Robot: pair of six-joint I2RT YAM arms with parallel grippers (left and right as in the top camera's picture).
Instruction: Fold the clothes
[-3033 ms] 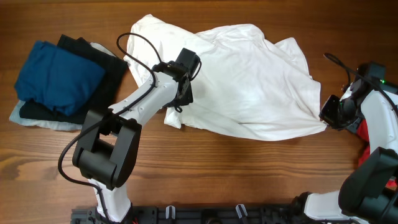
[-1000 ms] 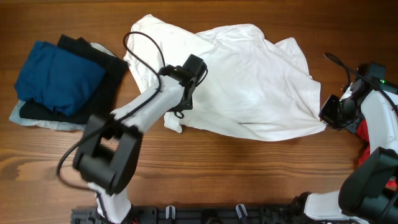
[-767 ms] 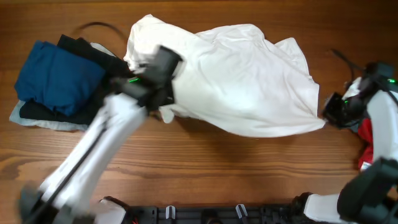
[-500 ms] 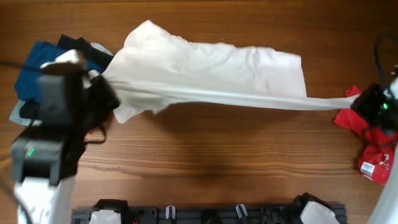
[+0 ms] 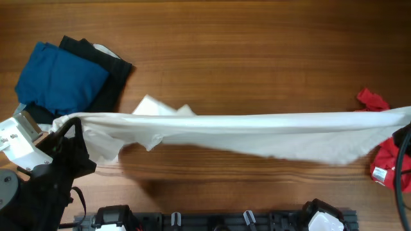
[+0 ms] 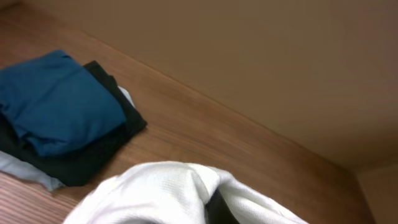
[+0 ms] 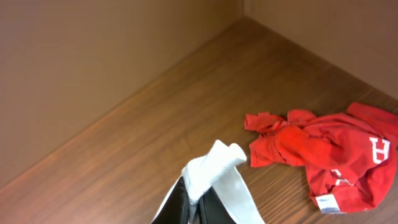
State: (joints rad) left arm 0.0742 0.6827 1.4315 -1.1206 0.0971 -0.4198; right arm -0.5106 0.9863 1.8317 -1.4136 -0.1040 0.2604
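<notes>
**White T-shirt pulled taut between two pincers**

The wooden bench (image 5: pixel 244 45) fills the overhead view. Across its near half the white T-shirt (image 5: pixel 257 131) runs as one long band from edge to edge. It is drawn tight and casts a soft shadow on the wood on its near side. A loose fold of it shows just behind its left part.

At the shirt's left end the left arm (image 5: pixel 45 173) sits low in the near corner, its wrist angled up toward the cloth. Beyond that end lies a stack with a blue garment (image 5: pixel 61 80) on top, a black garment (image 5: pixel 114 76) under it and a pale cloth (image 6: pixel 28 173) at the bottom (all apart from the shirt). At the shirt's right end a crumpled red garment (image 5: pixel 385 157) lies on the bench, partly under the band's tip.

The left pincer (image 6: pixel 216 210) is pressed together on the shirt's left end, with cloth bunched over its dark fingers. The right pincer (image 7: pixel 191 208) pinches the right end the same way, a white tuft standing above it.
</notes>
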